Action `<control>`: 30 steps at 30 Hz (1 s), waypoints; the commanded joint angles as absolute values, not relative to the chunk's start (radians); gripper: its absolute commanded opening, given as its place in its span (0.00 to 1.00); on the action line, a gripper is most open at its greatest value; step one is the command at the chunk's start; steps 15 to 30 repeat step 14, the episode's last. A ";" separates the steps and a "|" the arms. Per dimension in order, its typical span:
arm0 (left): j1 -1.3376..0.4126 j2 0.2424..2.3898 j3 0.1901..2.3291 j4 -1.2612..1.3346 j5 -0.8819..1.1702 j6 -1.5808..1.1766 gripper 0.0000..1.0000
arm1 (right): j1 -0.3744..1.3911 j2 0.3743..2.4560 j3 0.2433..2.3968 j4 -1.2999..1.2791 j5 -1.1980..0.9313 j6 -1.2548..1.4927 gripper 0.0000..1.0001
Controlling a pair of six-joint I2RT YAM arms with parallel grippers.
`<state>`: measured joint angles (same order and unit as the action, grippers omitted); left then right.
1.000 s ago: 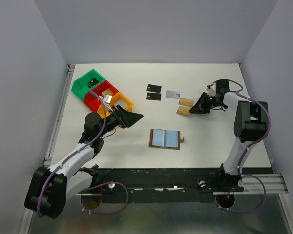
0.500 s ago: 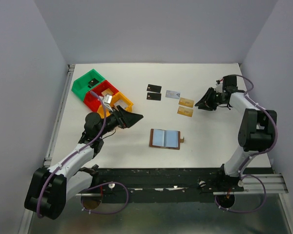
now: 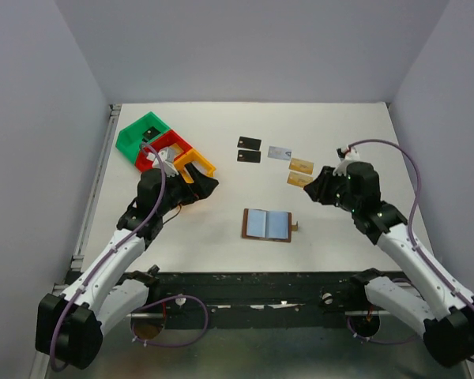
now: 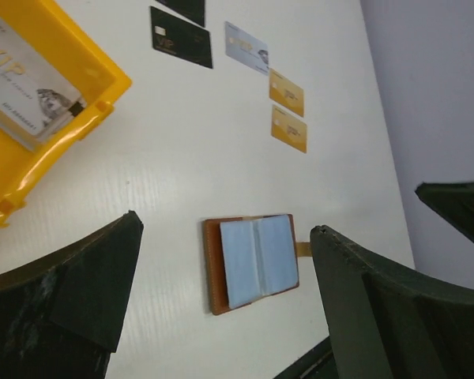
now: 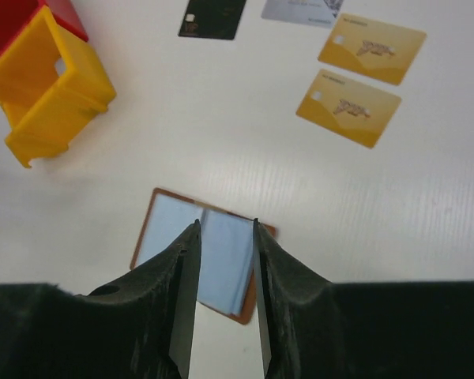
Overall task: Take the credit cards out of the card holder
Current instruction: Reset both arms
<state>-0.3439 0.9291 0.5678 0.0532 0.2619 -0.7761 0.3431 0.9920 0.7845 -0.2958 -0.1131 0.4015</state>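
Note:
The card holder [image 3: 267, 225], brown leather with blue-grey pockets, lies open on the white table [image 3: 347, 126]. Beyond it lie the credit cards: two black [image 3: 250, 143] [image 3: 249, 156], one silver [image 3: 279, 153] and two gold [image 3: 301, 166] [image 3: 298, 180]. My right gripper [image 3: 320, 189] hovers just right of the gold cards, open and empty. In the right wrist view the card holder [image 5: 162, 225] shows past its fingers [image 5: 182, 276]. My left gripper [image 3: 199, 188] is wide open and empty beside the yellow bin. The left wrist view frames the card holder [image 4: 253, 263] between its fingers [image 4: 87, 292].
Green [image 3: 146, 133], red [image 3: 164, 150] and yellow [image 3: 191, 164] bins stand at the back left, close to my left gripper. A white printed card [image 4: 24, 79] lies in the yellow bin [image 4: 63, 126]. Grey walls enclose the table on three sides.
My right gripper has left the nearer gold card on the table, opened wider and risen higher above the table. My left arm has turned, drawing its gripper closer to the yellow bin.

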 commanded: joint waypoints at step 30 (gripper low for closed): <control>-0.360 0.977 0.715 -0.399 -0.095 -0.755 0.99 | 0.387 0.643 0.534 -0.351 0.051 0.364 0.44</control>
